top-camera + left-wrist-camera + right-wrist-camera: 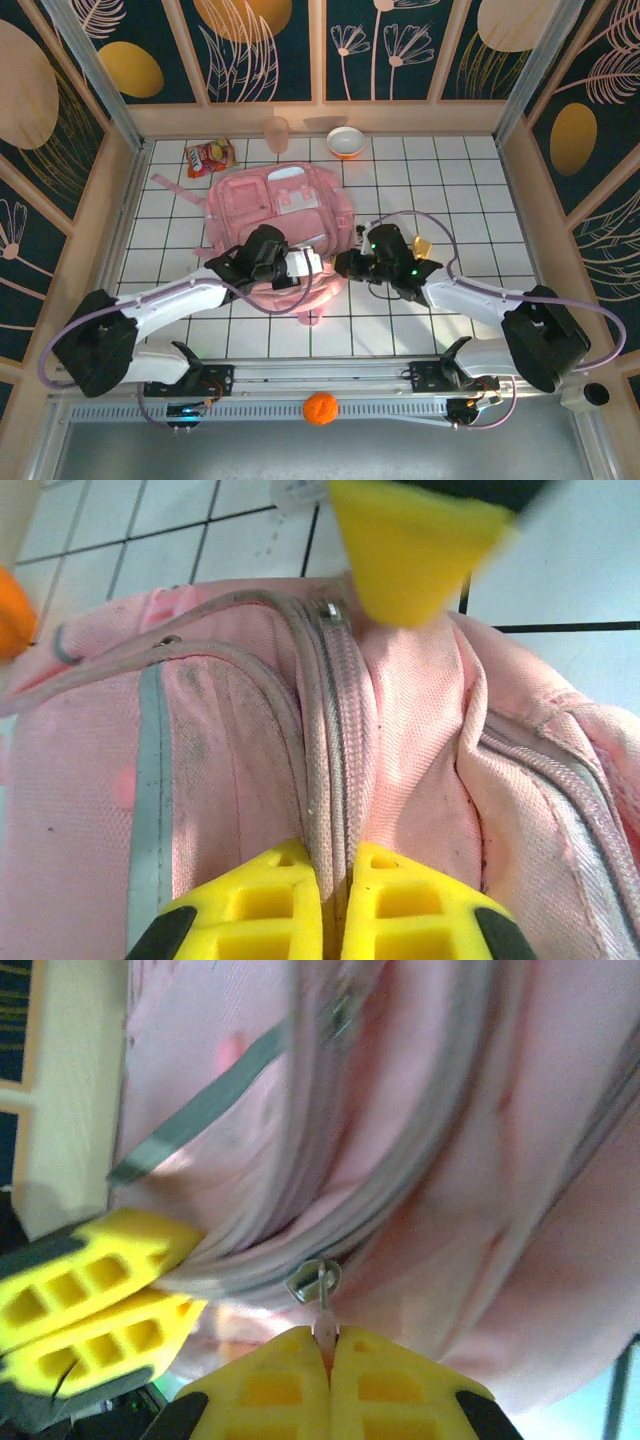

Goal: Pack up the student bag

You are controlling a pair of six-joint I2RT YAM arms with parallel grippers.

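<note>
Pink fabric of the student bag [285,200], lying mid-tabletop [450,190], is held at its near end: our left claw [335,880] clenches the zip seam [335,740], and our right claw [328,1345] seems, in a blurred view, to pinch the zip pull [323,1312]. We judge we are unzipping it; next, draw the pull along the seam while the left holds taut.
</note>
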